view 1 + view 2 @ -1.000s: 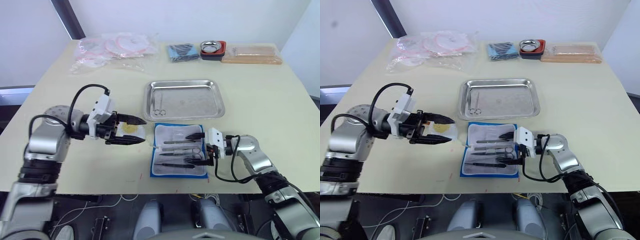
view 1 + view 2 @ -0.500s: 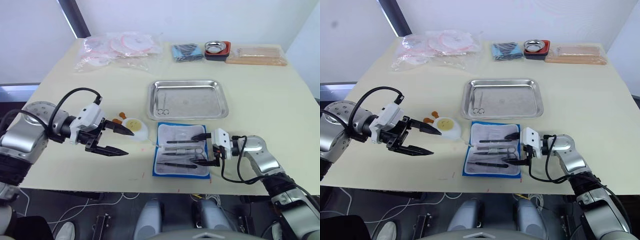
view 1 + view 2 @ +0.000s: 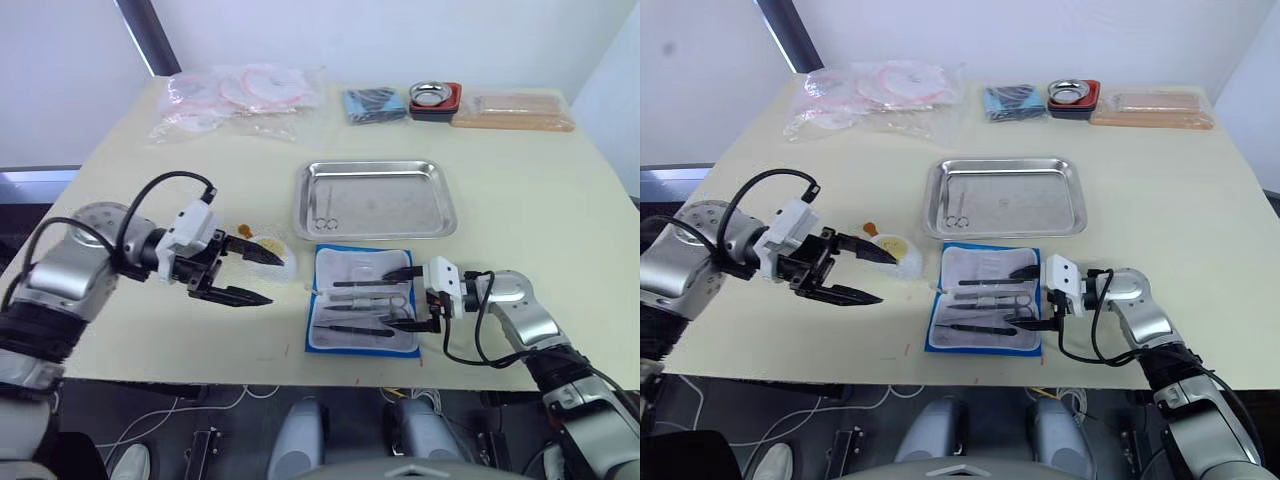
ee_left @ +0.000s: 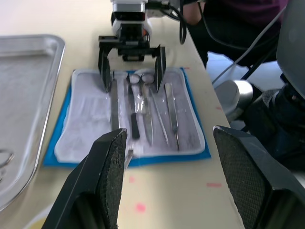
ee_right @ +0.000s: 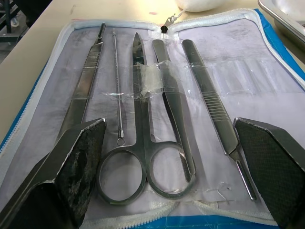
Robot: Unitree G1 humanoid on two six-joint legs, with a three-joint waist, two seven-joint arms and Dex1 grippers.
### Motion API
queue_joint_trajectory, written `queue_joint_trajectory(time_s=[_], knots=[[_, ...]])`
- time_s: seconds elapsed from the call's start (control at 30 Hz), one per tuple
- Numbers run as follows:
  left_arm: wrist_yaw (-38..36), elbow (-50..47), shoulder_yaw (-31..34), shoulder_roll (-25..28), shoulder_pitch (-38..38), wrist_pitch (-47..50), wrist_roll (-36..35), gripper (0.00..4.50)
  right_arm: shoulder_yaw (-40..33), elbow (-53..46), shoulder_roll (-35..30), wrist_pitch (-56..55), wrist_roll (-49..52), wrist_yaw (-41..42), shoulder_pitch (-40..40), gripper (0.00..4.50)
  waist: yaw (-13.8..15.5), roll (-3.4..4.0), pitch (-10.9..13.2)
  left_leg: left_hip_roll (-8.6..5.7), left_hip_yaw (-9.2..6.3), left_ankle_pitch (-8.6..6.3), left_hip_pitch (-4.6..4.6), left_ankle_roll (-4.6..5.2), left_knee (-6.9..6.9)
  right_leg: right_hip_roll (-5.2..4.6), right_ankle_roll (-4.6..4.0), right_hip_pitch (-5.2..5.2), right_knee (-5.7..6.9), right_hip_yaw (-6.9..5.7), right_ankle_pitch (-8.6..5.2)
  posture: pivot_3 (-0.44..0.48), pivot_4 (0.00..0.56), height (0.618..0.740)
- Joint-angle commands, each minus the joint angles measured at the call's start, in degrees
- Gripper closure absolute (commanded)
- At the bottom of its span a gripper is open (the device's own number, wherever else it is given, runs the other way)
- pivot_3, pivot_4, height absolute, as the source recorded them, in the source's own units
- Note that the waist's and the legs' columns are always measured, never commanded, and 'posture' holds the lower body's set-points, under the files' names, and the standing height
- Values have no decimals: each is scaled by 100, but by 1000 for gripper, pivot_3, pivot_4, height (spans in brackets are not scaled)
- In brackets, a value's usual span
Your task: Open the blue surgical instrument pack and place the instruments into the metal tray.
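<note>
Blue-edged and lying flat, the opened surgical instrument pack (image 3: 362, 312) rests near the front edge of a pale cream table (image 3: 520, 230), its whitish clear-pocketed lining facing up. Five slim steel instruments (image 5: 157, 109) lie side by side under the clear pockets: a long handle, a thin probe, a pair of ring-handled scissors, a pair of tweezers and a ribbed scalpel handle. Behind the pack, close to its far edge without touching it, sits the large shiny steel tray (image 3: 374, 198) with rounded corners and a raised rim; a small pair of scissors (image 3: 323, 213) lies in its left part.

The right gripper (image 3: 408, 298) rests at the pack's right end, its two black fingers spread wide to either side of the instrument handles and closed on nothing. The left gripper (image 3: 255, 274) hangs over the table well to the left of the pack, its fingers likewise parted and empty, pointing toward the pack. Just beyond its upper fingertip lies a small white fried-egg-shaped charm with a yellow centre (image 3: 890, 246).

Along the far edge of the table are clear plastic bags of pink-and-white items (image 3: 235, 95), a darker blue folded bundle (image 3: 374, 104), a small round metal bowl on a red base (image 3: 433, 98) and a long tan wooden block (image 3: 512, 111).
</note>
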Motion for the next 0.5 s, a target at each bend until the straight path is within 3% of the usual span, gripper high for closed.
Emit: queue_joint_trajectory(time_s=[0.03,0.33,0.5], knots=[[57,236,157,-578,-229,-220,649,1465,168,390,-127,156,-372,-82,225,0,-1,-2,-1,0,-3,0,-1,0,4,1,0,0,1,-2,0,0,150,740],[407,930,91,-1828,-394,-585,1851,1465,157,295,-104,197,-364,-177,293,0,-18,-3,-3,2,-5,0,-5,0,8,5,-2,-1,3,1,2,0,150,740],[543,1407,129,-2299,-598,-785,2395,3539,138,218,-96,245,-335,-212,335,0,-23,-4,-5,1,-5,0,-4,0,11,5,-2,0,5,1,3,0,150,740]])
